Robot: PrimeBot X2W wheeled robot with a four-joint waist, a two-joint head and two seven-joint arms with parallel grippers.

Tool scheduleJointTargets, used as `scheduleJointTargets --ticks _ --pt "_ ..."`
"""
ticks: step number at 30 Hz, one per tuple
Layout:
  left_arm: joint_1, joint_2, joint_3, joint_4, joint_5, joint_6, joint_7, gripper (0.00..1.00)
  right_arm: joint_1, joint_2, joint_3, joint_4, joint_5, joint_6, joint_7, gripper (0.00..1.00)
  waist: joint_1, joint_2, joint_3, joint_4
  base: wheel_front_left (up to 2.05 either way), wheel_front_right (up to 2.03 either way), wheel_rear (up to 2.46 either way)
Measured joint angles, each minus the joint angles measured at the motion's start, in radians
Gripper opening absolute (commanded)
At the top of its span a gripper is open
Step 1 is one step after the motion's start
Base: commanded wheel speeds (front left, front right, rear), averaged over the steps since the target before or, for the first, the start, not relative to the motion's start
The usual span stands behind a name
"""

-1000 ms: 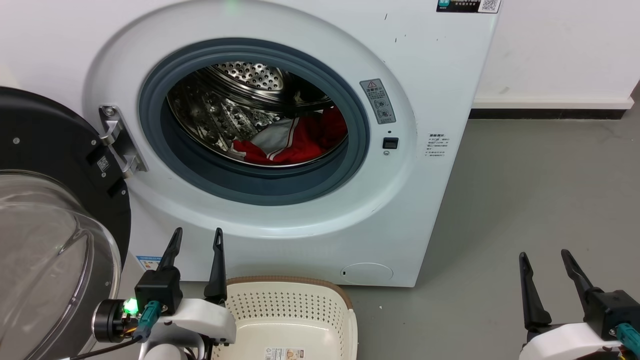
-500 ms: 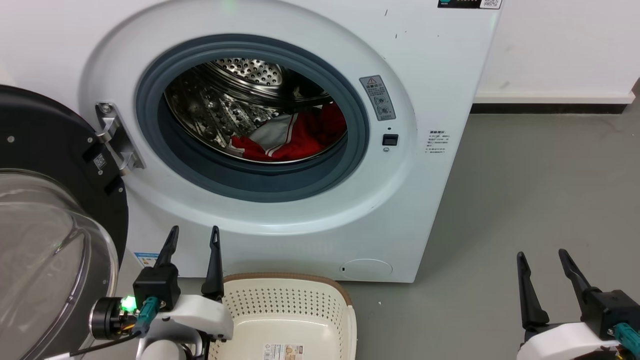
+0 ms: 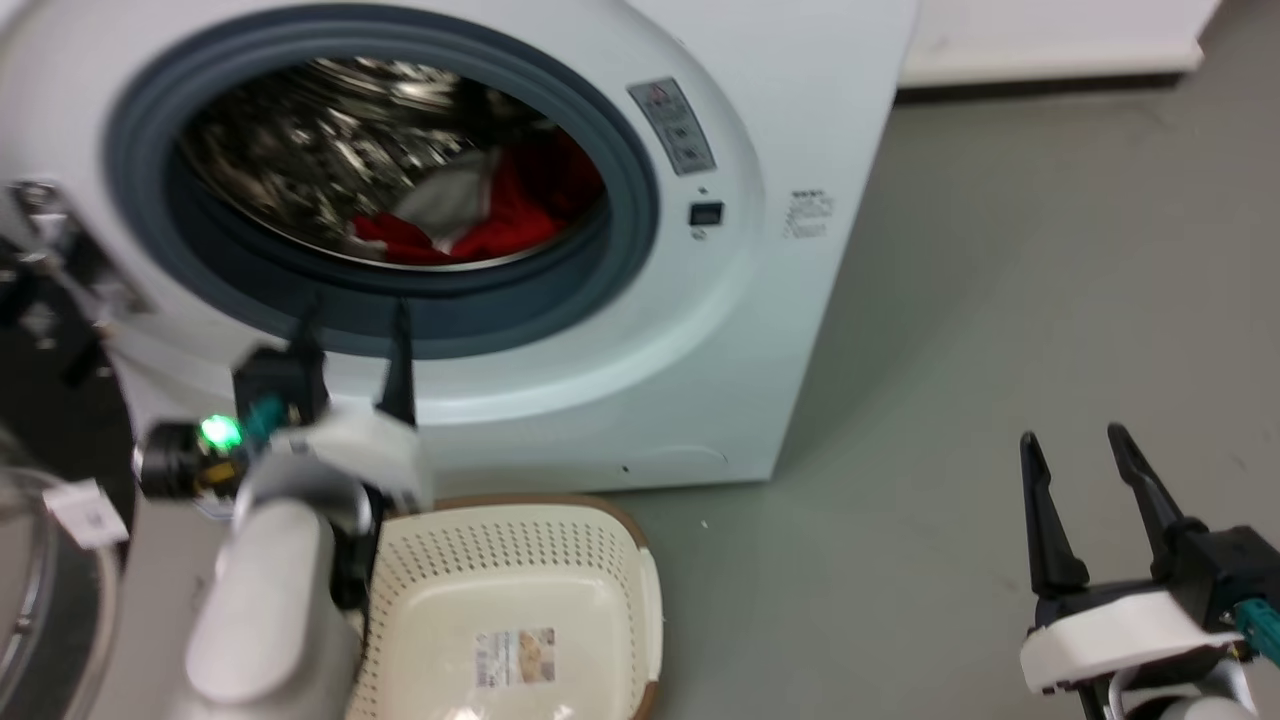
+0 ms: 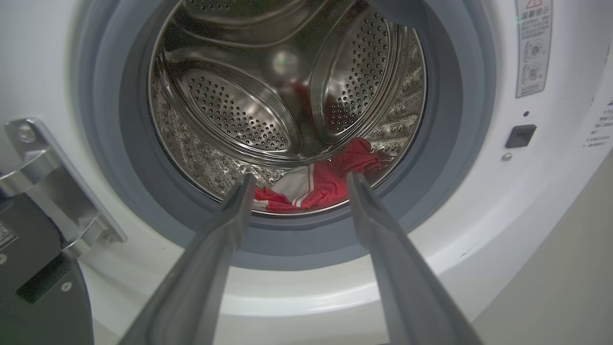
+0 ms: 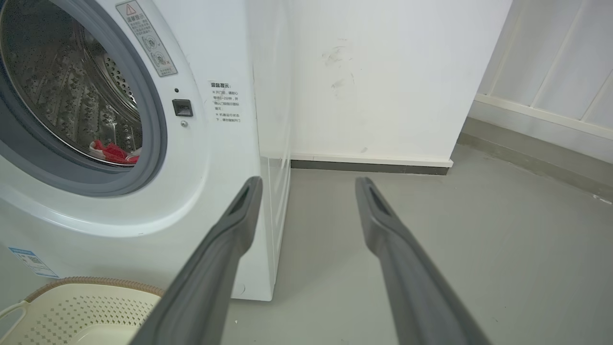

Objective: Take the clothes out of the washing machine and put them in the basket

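Note:
The white washing machine (image 3: 760, 130) stands with its door swung open. Red and white clothes (image 3: 490, 215) lie at the bottom right of its steel drum (image 4: 268, 96); the clothes (image 4: 321, 184) also show between the fingers in the left wrist view. My left gripper (image 3: 352, 315) is open and empty, raised in front of the lower grey door seal (image 3: 620, 200), outside the drum. The cream basket (image 3: 520, 590) sits on the floor below the opening, holding nothing. My right gripper (image 3: 1075, 445) is open and empty, low at the right over the floor.
The open door's hinge bracket (image 4: 52, 182) and dark door (image 3: 40, 400) are at the left. Grey floor (image 3: 1000, 300) stretches to the right of the machine up to a white wall (image 5: 383, 72) with a dark baseboard.
The head camera has turned right and down, blurring the picture. My left gripper has moved forward from beside the basket up to the lower edge of the door opening. The right gripper keeps its pose.

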Motion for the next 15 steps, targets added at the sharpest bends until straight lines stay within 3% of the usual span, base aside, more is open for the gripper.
scheduleJointTargets --ticks 15 --pt "-0.433 0.169 -0.010 0.229 0.038 -0.045 0.263 1.00 -0.150 -0.001 0.066 0.077 0.079 0.000 -0.087 1.00 0.0002 0.0000 0.265 -0.208 0.00 0.00 0.00"
